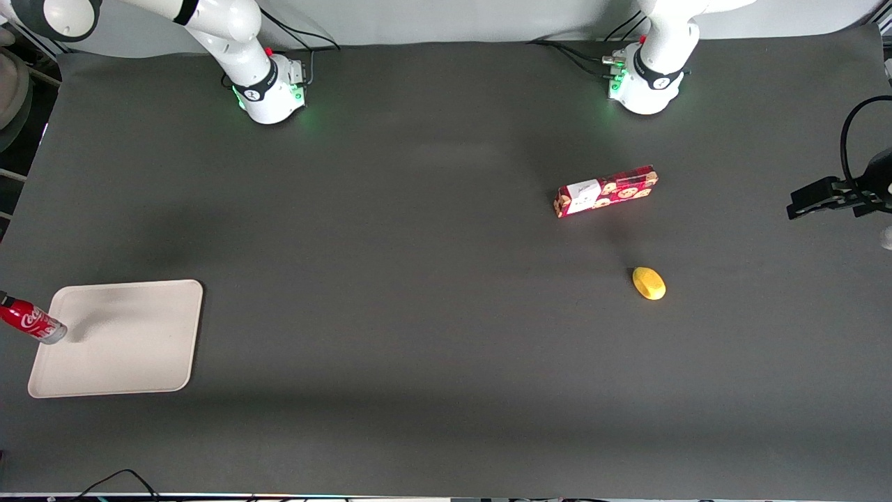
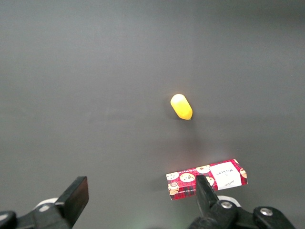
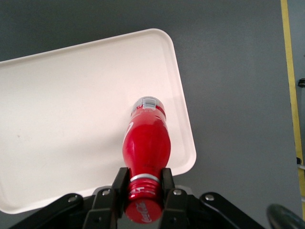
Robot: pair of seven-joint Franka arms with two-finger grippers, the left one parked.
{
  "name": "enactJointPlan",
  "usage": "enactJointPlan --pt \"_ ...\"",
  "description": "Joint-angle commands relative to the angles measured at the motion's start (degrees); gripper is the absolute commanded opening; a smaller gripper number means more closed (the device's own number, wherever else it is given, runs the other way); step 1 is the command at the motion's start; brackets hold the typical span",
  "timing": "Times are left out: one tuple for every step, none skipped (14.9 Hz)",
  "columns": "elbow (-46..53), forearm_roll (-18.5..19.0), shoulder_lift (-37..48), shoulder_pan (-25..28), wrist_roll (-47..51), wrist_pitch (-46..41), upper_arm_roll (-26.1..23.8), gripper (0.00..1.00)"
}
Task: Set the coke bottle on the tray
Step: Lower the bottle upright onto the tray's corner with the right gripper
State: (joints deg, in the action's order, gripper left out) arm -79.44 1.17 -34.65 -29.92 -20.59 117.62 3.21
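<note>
My right gripper (image 3: pixel 144 183) is shut on the neck of the red coke bottle (image 3: pixel 147 148), just under its red cap. The bottle hangs over the cream-white tray (image 3: pixel 71 114), its clear base near one short rim by a rounded corner. I cannot tell whether the base touches the tray. In the front view the bottle (image 1: pixel 31 321) shows tilted at the frame's edge, its base over the rim of the tray (image 1: pixel 132 341) at the working arm's end of the table. The gripper itself is out of the front view.
A red cookie box (image 1: pixel 605 191) lies toward the parked arm's end of the table, with a yellow lemon-like object (image 1: pixel 649 283) nearer the front camera. Both also show in the left wrist view, the box (image 2: pixel 207 178) and the yellow object (image 2: pixel 181 106). A yellow tape line (image 3: pixel 291 86) runs along the table edge.
</note>
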Motion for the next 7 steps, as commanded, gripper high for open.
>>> enactJointPlan --pt "2.79 -1.26 -2.35 -0.31 -2.61 1.20 0.04 0.00" --pt "3.14 -1.26 -2.70 -0.31 -2.70 1.29 0.04 0.00" --pt "3.41 -1.26 -3.23 -0.31 -2.70 1.21 0.04 0.00" --pt "3.32 -1.26 -3.41 -0.31 -2.70 1.20 0.04 0.00" --pt "3.41 -1.26 -3.67 -0.31 -2.70 1.20 0.04 0.00" --pt "3.41 -1.26 -3.93 -0.40 -2.79 1.20 0.04 0.00" --pt "3.41 -1.26 -4.11 -0.40 -3.49 1.20 0.04 0.00"
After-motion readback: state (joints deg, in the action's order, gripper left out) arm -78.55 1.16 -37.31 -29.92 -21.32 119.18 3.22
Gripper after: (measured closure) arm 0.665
